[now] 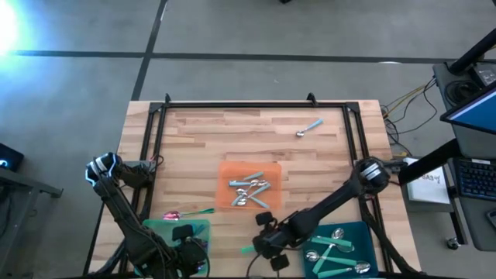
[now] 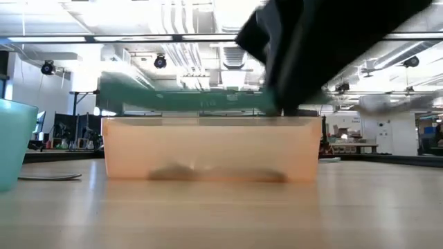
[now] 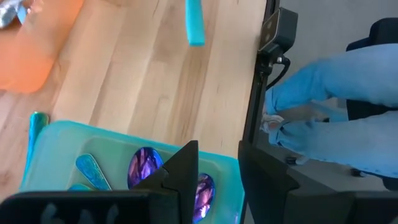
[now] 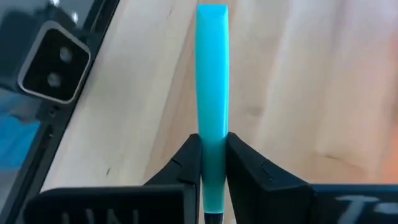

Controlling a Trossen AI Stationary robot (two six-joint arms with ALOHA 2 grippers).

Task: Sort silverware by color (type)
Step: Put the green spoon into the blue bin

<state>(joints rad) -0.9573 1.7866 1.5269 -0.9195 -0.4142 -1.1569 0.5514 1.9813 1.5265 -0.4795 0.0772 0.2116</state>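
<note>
Wooden surface (image 1: 232, 132) near front edge: right gripper (image 4: 212, 163) pinching teal spoon handle (image 4: 212, 68) for sorting; left gripper (image 3: 214, 186) parted, empty, over teal tray (image 3: 56, 149).

We see our right arm (image 1: 333, 203) reaching from its base at about 3 o'clock down toward 6 o'clock, forearm stretched low across the table. Our right gripper (image 4: 212, 163) sits near the front edge, its two dark fingers (image 4: 186, 163) pressed against a slim teal handle (image 4: 212, 74) that juts straight out between them; the jaws stand nearly together around it. Our left arm (image 1: 120, 203) runs from its base at 9 o'clock down toward 7 o'clock, elbow folded, and our left gripper (image 1: 184, 252) hangs at the front edge with its jaws partly apart, holding nothing.
</note>
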